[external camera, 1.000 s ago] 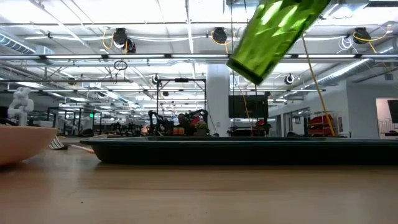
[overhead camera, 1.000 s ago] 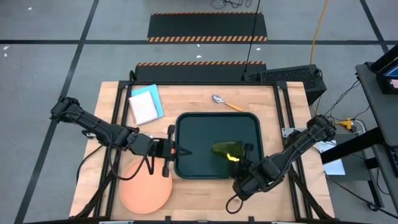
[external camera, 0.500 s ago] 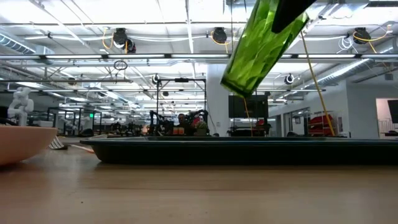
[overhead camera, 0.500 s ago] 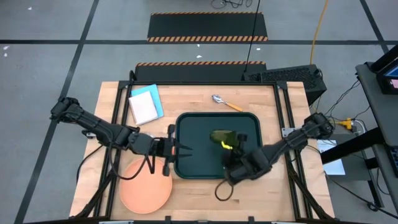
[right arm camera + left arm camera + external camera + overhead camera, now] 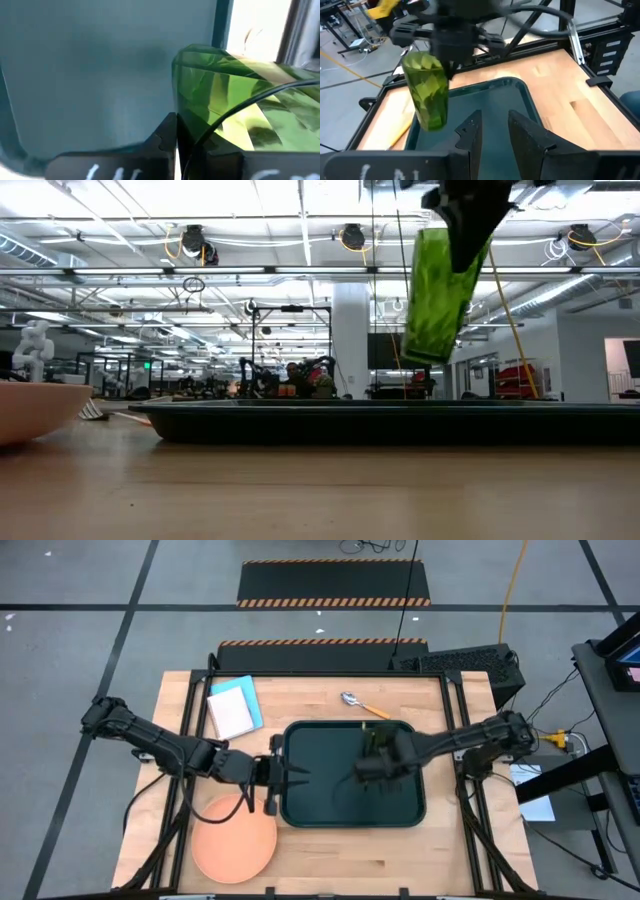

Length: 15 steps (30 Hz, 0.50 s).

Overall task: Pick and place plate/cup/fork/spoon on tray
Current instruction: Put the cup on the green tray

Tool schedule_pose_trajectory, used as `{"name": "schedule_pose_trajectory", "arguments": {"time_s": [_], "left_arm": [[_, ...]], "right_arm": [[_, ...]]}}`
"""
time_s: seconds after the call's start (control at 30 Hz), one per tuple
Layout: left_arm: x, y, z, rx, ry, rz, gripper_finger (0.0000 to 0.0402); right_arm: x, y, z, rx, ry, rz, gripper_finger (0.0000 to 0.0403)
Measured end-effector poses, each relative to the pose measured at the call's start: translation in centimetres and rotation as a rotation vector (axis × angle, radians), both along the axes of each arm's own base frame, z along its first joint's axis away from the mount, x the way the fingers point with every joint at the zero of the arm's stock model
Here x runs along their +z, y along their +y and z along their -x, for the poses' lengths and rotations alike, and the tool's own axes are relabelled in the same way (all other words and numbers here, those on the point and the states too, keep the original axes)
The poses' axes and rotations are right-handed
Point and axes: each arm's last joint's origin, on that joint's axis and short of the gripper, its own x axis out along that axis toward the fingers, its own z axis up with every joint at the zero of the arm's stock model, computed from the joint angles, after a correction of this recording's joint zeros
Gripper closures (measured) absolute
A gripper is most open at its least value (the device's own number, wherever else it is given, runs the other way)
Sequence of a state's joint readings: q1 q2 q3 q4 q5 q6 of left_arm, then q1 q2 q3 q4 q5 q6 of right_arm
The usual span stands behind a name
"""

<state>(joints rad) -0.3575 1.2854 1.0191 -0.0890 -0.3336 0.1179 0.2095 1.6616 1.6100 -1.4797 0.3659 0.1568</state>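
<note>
While the plate lies flat on the table's near-left part, clear of the tray, the left gripper hovers at the tray's left rim with its fingers spread and holding nothing. Next, the tray sits mid-table. Above its far-right portion the right gripper pinches the cup, which hangs nearly upright, clear of the tray floor. Beyond the tray's far edge the spoon rests on the table.
</note>
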Motion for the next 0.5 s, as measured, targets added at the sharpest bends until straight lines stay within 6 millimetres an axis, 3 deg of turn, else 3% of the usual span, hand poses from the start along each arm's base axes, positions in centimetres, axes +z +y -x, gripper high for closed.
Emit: {"name": "schedule_pose_trajectory", "arguments": {"time_s": [0.23,0.5], "left_arm": [[0.0,0.0,0.0,0.000,0.000,-0.001,0.0302],[-0.3,0.0,0.1,0.007,0.031,0.007,0.0302]], "right_arm": [[1.3,-3.7,1.0,-0.105,-0.008,-0.036,0.0397],[1.7,-6.6,1.2,-0.249,-0.035,-0.115,0.0397]]}}
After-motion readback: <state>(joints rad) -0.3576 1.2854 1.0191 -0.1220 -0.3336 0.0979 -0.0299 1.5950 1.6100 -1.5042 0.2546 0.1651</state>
